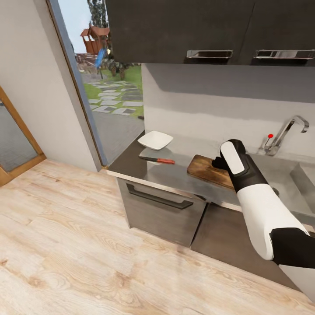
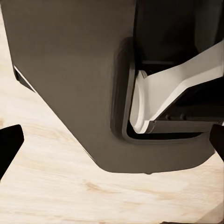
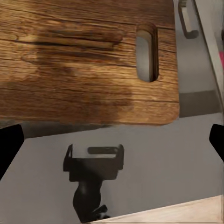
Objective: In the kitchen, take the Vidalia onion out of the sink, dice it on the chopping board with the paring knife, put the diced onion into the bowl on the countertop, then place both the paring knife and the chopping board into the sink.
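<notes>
Trouble looks likeliest at the dark-brown rectangular wooden chopping board (image 1: 209,170): the right end effector (image 3: 112,140), fingers spread and empty, hovers over its slotted end and could knock it across the glossy grey surface (image 1: 144,168). Beside the board lies the red-handled paring knife (image 1: 158,160).

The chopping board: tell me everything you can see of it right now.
The chopping board is a rectangular dark-brown wooden slab with visible grain, rounded corners and a slot handle at one end. It lies flat on the grey countertop, between the paring knife and the sink. Nothing lies on its visible surface. The right arm reaches over its sink-side end, hiding that part in the head view.
</notes>
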Robot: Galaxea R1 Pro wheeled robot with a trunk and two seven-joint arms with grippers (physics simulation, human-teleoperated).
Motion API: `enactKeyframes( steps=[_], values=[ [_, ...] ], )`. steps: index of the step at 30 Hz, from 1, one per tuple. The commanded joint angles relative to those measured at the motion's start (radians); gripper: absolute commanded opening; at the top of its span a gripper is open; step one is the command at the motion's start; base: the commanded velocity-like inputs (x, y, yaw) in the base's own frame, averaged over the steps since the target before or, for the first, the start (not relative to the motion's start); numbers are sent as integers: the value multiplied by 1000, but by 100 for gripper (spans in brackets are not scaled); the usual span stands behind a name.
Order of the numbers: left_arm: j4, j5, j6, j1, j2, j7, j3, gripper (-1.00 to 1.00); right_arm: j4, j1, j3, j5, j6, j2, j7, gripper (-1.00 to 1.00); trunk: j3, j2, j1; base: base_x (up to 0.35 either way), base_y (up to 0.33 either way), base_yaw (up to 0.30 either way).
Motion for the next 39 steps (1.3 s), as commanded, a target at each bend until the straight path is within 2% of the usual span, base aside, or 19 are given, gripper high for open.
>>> enactKeyframes(
  steps=[1, 11, 34, 35, 39],
  values=[
    [0, 3, -8, 0, 0, 0, 0, 100, 0, 5, 5, -10, 4, -2, -10, 100, -1, -1, 0, 0, 0, 0],
    [-1, 3, -17, 0, 0, 0, 0, 100, -2, 61, 4, -11, 3, -3, -10, 100, -1, -1, 0, 0, 0, 0],
    [-1, 3, -21, 0, 0, 0, 0, 100, -109, 62, 4, -11, 10, -1, -11, 100, -1, -1, 0, -7, 6, 0],
    [-1, 3, -21, 0, 0, 0, 0, 100, -218, 62, 4, -11, 10, -1, -11, 100, -1, -1, 0, -73, 64, 0],
    [-1, 3, -21, 0, 0, 0, 0, 100, -239, 62, 4, -11, 10, -1, -11, 100, -1, -1, 0, -84, 73, 0]
  ],
)
